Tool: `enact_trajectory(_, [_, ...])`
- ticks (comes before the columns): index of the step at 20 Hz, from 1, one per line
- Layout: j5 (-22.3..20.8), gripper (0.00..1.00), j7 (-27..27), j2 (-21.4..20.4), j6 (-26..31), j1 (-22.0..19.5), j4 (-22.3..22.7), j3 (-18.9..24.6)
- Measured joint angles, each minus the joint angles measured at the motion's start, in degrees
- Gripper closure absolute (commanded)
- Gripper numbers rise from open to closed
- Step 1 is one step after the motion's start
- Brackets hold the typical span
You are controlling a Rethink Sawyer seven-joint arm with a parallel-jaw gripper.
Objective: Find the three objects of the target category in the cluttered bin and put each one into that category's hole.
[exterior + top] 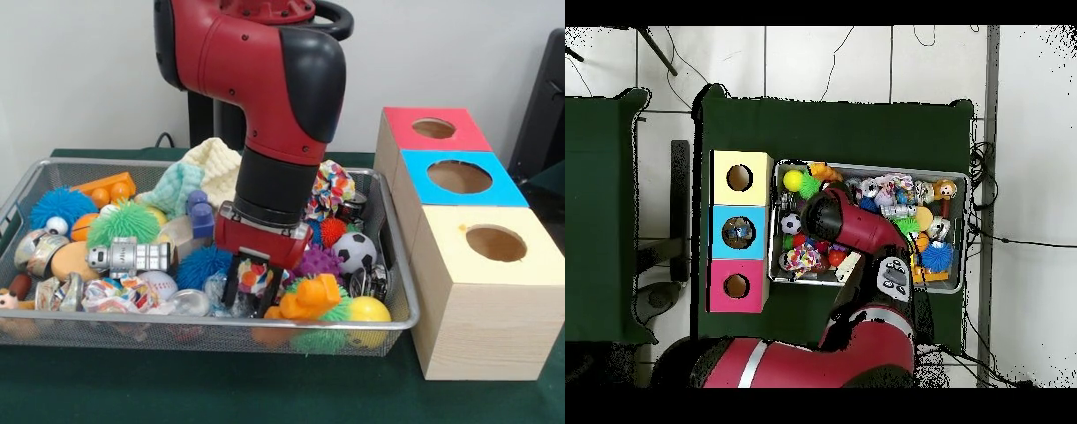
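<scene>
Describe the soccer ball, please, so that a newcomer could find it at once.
Look in the wire bin at the end nearest the three boxes. The soccer ball sits there by the bin's wall, beside a purple spiky ball. It alone is smooth and white with black patches.

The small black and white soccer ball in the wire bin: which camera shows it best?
The front view. There the black and white soccer ball lies unobstructed beside the purple spiky ball, its patches clear. In the overhead view the ball is only a small speck at the wire mesh bin's edge, nearest the blue-topped box.
</scene>
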Motion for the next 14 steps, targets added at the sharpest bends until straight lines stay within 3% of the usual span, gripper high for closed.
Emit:
enact_trajectory(7, [0.0,0.0,0.0,-2.5,5.2,-1.2,0.1,0.8])
enact_trajectory(14, [0.0,0.0,0.0,-3.7,5.5,-2.9,0.3,2.6])
